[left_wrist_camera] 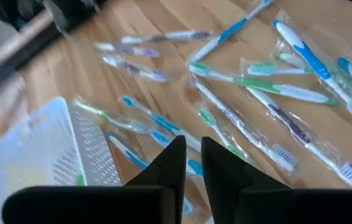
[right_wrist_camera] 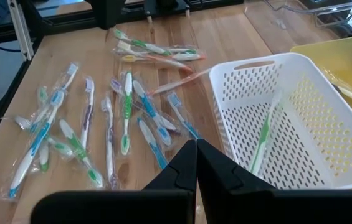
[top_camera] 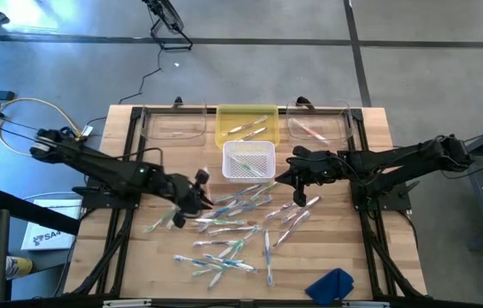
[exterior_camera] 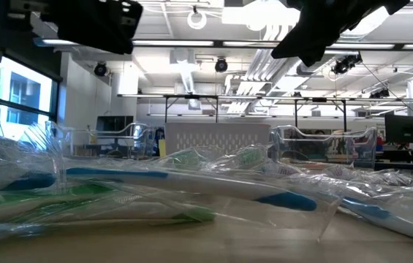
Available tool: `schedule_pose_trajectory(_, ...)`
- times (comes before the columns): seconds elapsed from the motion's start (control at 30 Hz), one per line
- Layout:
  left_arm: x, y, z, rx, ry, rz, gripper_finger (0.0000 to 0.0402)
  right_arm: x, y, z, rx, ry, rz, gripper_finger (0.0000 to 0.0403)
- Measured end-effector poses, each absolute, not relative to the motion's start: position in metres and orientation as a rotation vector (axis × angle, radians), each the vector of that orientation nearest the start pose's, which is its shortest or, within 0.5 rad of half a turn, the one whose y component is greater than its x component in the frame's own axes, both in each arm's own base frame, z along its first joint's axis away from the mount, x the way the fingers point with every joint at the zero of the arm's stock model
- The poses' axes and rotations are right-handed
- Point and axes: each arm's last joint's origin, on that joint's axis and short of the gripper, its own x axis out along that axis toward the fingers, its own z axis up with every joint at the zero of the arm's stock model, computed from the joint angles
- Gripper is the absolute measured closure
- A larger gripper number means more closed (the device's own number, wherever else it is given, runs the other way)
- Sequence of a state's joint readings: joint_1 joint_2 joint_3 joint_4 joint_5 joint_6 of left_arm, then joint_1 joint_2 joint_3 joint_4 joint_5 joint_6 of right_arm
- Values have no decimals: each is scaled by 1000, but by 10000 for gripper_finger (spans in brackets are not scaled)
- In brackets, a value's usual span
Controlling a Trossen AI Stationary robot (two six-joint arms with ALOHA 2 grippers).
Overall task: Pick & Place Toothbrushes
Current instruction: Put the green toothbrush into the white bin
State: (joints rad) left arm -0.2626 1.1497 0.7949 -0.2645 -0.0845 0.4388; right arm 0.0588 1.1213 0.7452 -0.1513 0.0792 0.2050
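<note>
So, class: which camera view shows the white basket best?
The right wrist view: the white basket is large on its right side, showing the perforated walls and a green toothbrush inside. The high view shows the basket small from above. The left wrist view catches one blurred corner. The low view shows it only dimly behind wrapped toothbrushes.

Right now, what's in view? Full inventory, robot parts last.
Toothbrushes: roughly two dozen or more, clear-wrapped, mostly white with green, blue or pink accents; scattered mid-table.
White basket: one, perforated; centre, behind the pile; holds a green toothbrush.
Yellow tray: one; behind the basket, a few toothbrushes inside.
Clear trays: two, flanking the yellow tray.
Blue cloth: one; front edge, right of centre.
Table: one, wood.
Left tool: dark, fingers close together, at the pile's left end.
Right tool: dark, fingers together, right of the basket.
</note>
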Motion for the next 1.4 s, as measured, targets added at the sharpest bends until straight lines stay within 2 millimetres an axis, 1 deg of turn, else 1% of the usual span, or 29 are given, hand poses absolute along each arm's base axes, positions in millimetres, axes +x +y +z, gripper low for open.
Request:
schedule_pose_trajectory(0.1,249,-64,263,516,635,-305,358,238,12,258,164,524,-74,401)
schedule_pose_trajectory(0.2,262,-68,260,517,689,-317,358,238,12,258,163,527,-74,401)
schedule_pose_trajectory(0.27,269,-70,255,491,710,-314,358,238,12,257,162,535,-75,401)
schedule_pose_trajectory(0.37,277,-72,242,456,769,-306,358,237,12,256,161,551,-76,401)
schedule_pose_trajectory(0.53,284,-74,226,415,842,-293,344,236,12,254,155,571,-77,401)
schedule_pose_trajectory(0.67,288,-75,219,407,856,-294,309,234,12,252,120,602,-69,401)
schedule_pose_trajectory(0.73,290,-76,216,391,860,-326,291,234,12,252,109,606,-67,401)
schedule_pose_trajectory(0.83,287,-77,211,346,915,-354,275,234,12,252,109,606,-67,401)
schedule_pose_trajectory(0.9,289,-78,206,315,940,-338,273,234,12,252,109,607,-67,401)
schedule_pose_trajectory(0.97,287,-77,200,301,995,-330,273,234,12,252,109,608,-67,401)
schedule_pose_trajectory(1.03,293,-79,196,288,982,-323,273,234,12,252,109,606,-67,401)
schedule_pose_trajectory(1.1,293,-78,188,288,1020,-323,272,234,12,252,107,604,-66,401)
schedule_pose_trajectory(1.17,299,-81,183,261,998,-333,272,234,12,252,106,605,-66,401)
schedule_pose_trajectory(1.23,299,-81,178,238,1022,-338,272,234,12,252,106,605,-66,401)
schedule_pose_trajectory(1.3,305,-83,172,216,1014,-333,272,234,12,251,106,608,-66,401)
schedule_pose_trajectory(1.37,303,-83,167,205,1048,-324,272,235,12,251,106,607,-66,401)
schedule_pose_trajectory(1.4,306,-84,165,194,1033,-323,272,236,12,250,105,610,-66,401)
